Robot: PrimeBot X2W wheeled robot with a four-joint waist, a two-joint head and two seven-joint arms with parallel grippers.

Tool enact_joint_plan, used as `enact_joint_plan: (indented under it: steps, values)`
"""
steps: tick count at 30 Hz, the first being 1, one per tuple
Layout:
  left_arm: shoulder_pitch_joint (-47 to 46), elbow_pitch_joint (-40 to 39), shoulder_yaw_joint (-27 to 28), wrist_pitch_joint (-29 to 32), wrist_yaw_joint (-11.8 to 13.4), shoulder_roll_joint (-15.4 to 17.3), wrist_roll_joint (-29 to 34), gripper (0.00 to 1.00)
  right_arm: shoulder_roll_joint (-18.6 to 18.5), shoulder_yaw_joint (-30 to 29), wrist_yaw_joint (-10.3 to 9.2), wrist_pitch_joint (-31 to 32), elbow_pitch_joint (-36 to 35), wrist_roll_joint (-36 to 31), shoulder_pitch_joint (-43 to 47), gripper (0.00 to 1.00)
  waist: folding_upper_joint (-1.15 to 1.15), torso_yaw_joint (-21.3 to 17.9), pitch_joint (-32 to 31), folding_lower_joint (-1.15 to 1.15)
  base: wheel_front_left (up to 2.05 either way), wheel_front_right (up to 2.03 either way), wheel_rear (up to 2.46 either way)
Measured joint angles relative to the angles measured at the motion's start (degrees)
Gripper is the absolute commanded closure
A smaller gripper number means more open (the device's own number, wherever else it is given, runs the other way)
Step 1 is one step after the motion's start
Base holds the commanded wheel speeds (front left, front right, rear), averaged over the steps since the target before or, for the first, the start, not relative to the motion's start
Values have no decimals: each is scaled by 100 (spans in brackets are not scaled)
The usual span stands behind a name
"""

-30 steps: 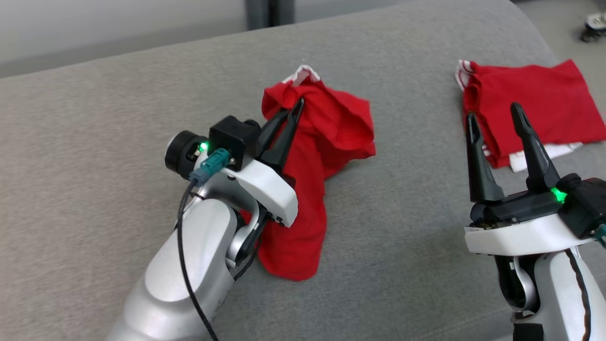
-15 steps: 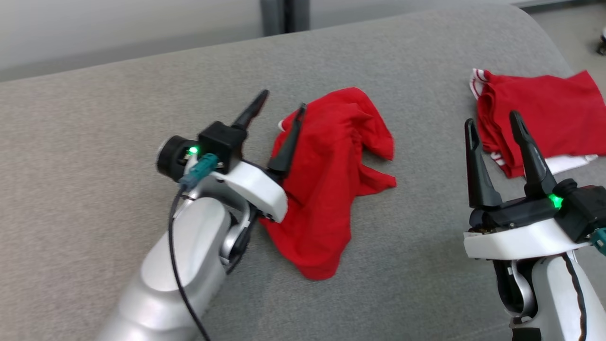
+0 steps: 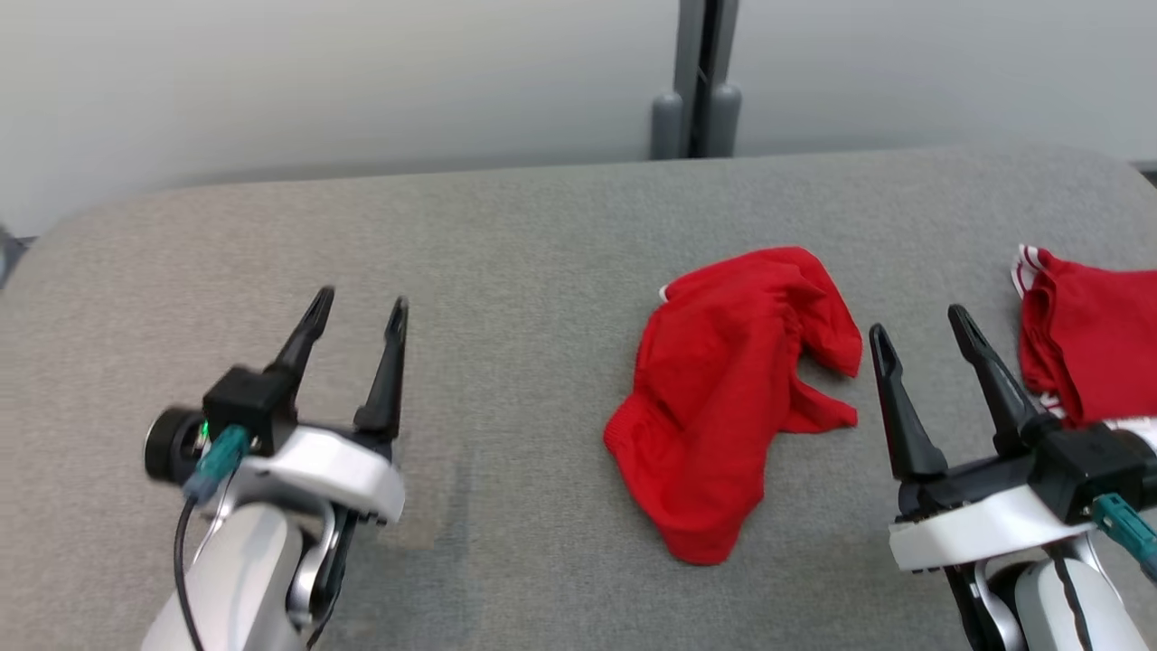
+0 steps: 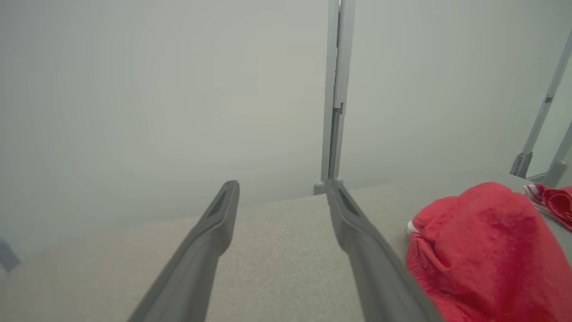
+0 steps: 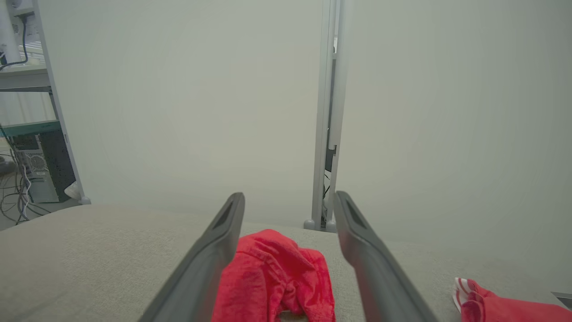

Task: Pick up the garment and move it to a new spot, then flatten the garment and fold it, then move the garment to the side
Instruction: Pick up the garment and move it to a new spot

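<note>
Fabric surface [image 3: 506, 253], grey, bears red garment [image 3: 723, 398] before pale wall panels [image 3: 362, 81].

Silver forearms [image 3: 239, 579], black tapered fingers [image 3: 384, 380], teal plugs [image 3: 217, 452]

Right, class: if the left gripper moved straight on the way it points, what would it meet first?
Probably nothing close: the left gripper, open, points over bare cushion toward the wall behind. The crumpled garment lies off to its right. Depth is hard to judge.

A pale grey wall [image 3: 362, 81], split by a grey upright post [image 3: 696, 81], stands behind the grey fabric-covered desk [image 3: 506, 271]; a shelf [image 5: 22, 76] stands to one side.
</note>
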Motion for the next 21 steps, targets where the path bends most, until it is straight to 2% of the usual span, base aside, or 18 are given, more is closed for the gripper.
enact_joint_plan:
  steps: [4,6,8,12,16,21]
  values:
    - [682,-416,302,-8,183,32,93,0,34,-118,0,-11,23,36,218,0,0,198,-213,0,0,0,0]
    - [1014,-593,396,-8,196,3,172,0,71,-130,0,-40,26,45,297,0,0,267,-301,0,0,0,0]
    - [1311,-798,528,-8,80,-55,185,0,92,-79,0,-43,59,45,343,0,0,311,-374,0,0,0,0]
    - [1728,-1027,869,-8,33,-189,383,0,94,-23,0,-45,180,-16,448,0,0,356,-489,0,0,0,0]
    - [2040,-1192,1249,-9,-54,-569,425,0,112,-81,0,-53,237,4,485,0,0,346,-567,0,0,0,0]
    - [2174,-1125,1471,-8,-277,-786,612,0,155,-19,0,-70,345,21,515,0,0,307,-598,0,0,0,0]
